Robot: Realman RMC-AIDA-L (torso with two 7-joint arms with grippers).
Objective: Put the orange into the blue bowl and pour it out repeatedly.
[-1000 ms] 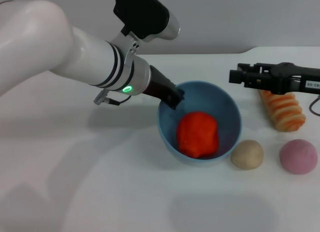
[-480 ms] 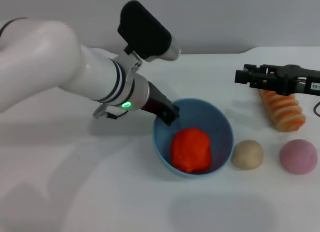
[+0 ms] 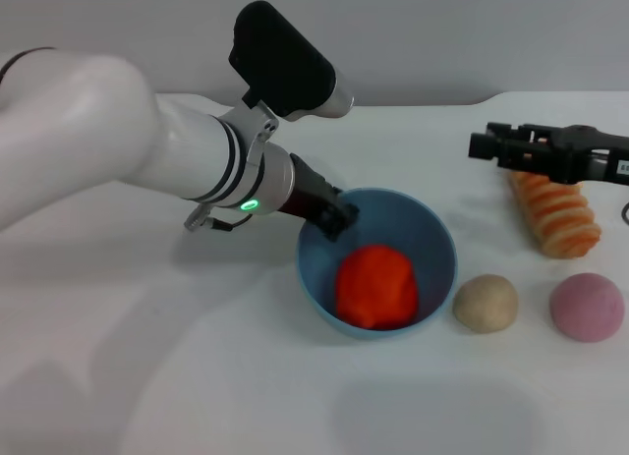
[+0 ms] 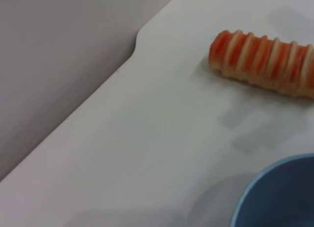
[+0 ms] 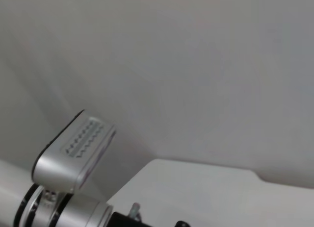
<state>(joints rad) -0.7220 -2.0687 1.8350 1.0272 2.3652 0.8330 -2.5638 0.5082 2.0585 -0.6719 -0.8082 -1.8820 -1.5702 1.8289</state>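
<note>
Your left gripper (image 3: 337, 215), releasing the round light-blue plastic bowl (image 3: 432, 241) rim, has set it down with the knobby red-orange toy orange (image 3: 375, 286) still inside; right gripper (image 3: 484, 145) idles, fingers untellable.

We see a lab/test setup: plain white bench (image 3: 197, 376), bare grey wall (image 3: 472, 32), toy foods e.g. ridged orange-cream bread loaf (image 3: 558, 217).

blue bowl (image 4: 279, 197) cropped, bread loaf (image 4: 265, 63) cropped
</note>
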